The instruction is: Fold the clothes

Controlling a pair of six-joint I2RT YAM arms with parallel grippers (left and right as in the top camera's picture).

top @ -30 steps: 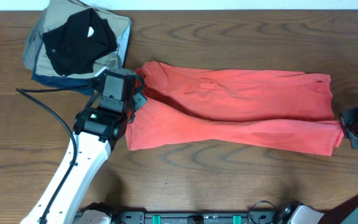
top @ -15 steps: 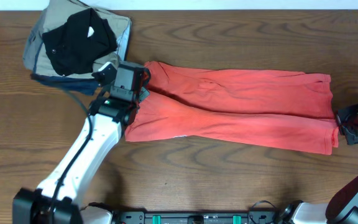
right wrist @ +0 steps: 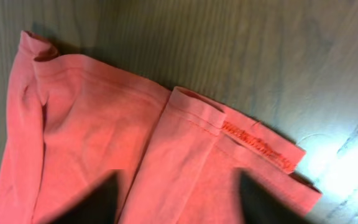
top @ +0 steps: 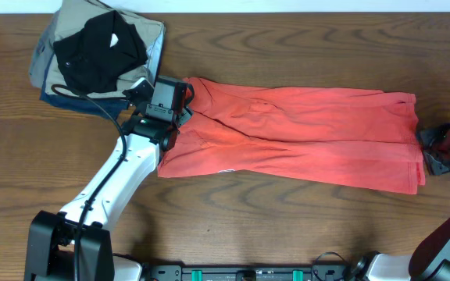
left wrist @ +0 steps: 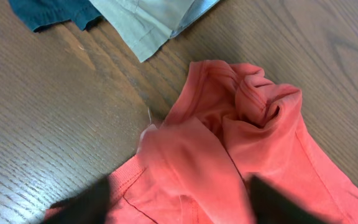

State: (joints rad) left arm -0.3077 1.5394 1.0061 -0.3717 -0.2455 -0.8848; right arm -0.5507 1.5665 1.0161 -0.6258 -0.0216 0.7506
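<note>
The clothes, a coral-red shirt, lie folded into a long band across the table. Its bunched collar end is at the left and its stitched hem end at the right. My left gripper hovers over the collar end. In the left wrist view it is open, its dark fingers wide apart with bunched red cloth below them. My right gripper sits at the shirt's right edge. In the right wrist view it is open too, straddling the folded hem without pinching it.
A pile of folded garments lies at the back left, with a black one on top. Its khaki and navy edges lie close to the collar. The left arm's cable trails beside the pile. Bare wood surrounds the shirt.
Both grippers went from shut to open, letting go of the shirt. The left gripper moved mainly down. The right gripper shifted slightly back.
</note>
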